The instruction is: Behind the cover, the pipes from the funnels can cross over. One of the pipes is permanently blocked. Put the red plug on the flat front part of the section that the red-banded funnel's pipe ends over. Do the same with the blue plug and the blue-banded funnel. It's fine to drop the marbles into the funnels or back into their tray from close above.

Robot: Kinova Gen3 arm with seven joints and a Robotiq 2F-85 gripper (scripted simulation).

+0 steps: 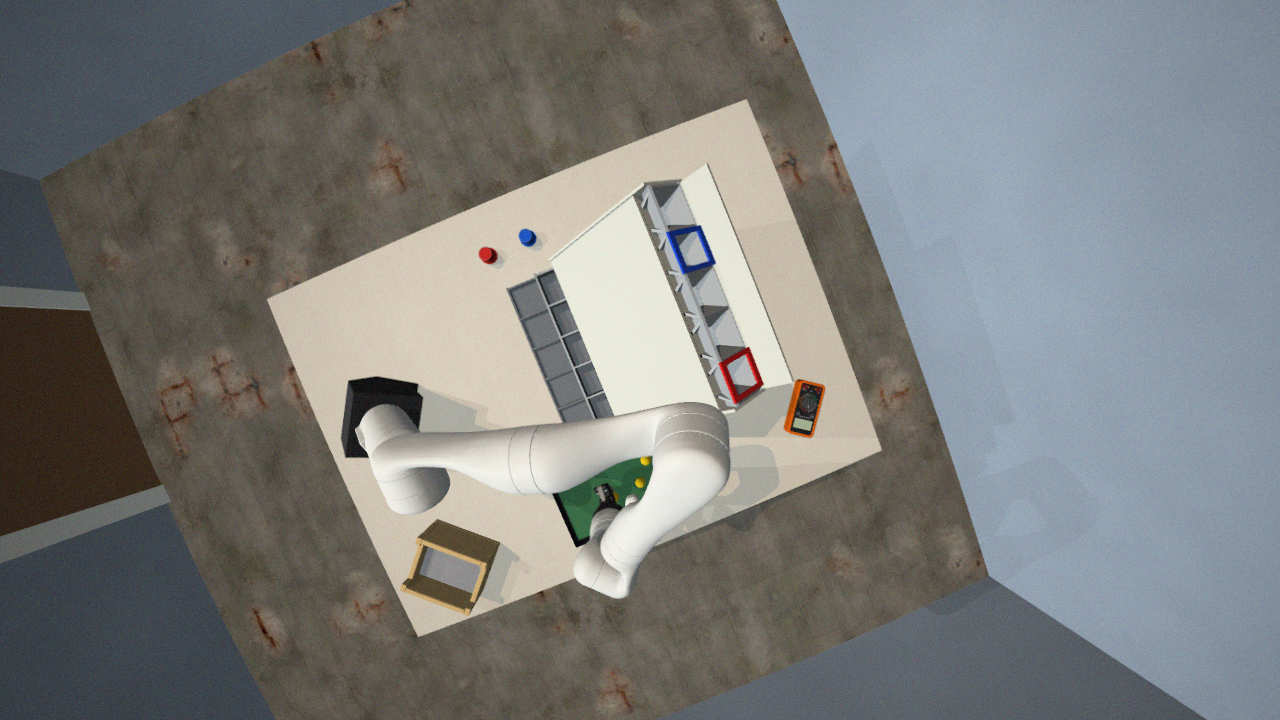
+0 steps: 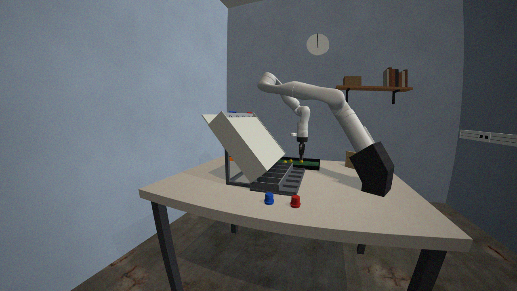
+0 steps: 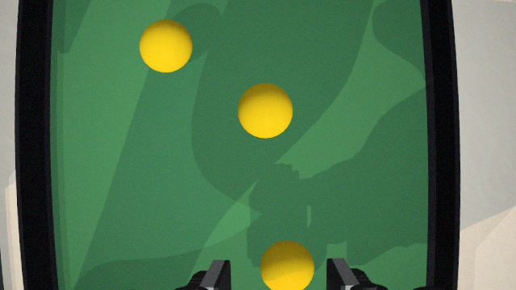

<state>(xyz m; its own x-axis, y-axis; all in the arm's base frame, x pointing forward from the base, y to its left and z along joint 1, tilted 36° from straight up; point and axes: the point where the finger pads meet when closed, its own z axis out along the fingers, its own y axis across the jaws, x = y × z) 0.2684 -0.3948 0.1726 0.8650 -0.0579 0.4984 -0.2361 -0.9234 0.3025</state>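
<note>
Beside the white cover (image 1: 626,313) (image 2: 249,141), on the desk (image 1: 384,295) (image 2: 343,213), the black-rimmed green tray (image 1: 565,519) (image 2: 319,164) (image 3: 35,145) contains three yellow marbles, and the pincer (image 1: 605,492) (image 2: 301,160) (image 3: 279,275) is partly spread around the nearest one (image 3: 287,266), with gaps on both sides. The red plug (image 1: 487,255) (image 2: 295,201) and blue plug (image 1: 527,237) (image 2: 268,198) stand upright near the cover's low front, outside the grey sectioned container (image 1: 546,344) (image 2: 265,186). Atop the cover's raised end, the row of funnels includes a blue-banded funnel (image 1: 674,251) (image 2: 232,112) and a red-banded funnel (image 1: 729,379) (image 2: 249,112).

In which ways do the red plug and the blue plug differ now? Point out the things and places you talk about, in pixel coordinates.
The red plug (image 1: 486,255) (image 2: 295,201) is red; the blue plug (image 1: 527,237) (image 2: 268,198) is blue. The blue plug stands nearer the white cover (image 1: 626,304) (image 2: 253,141) than the red plug. Both stand upright on the table, with a wider rim at the bottom.
</note>
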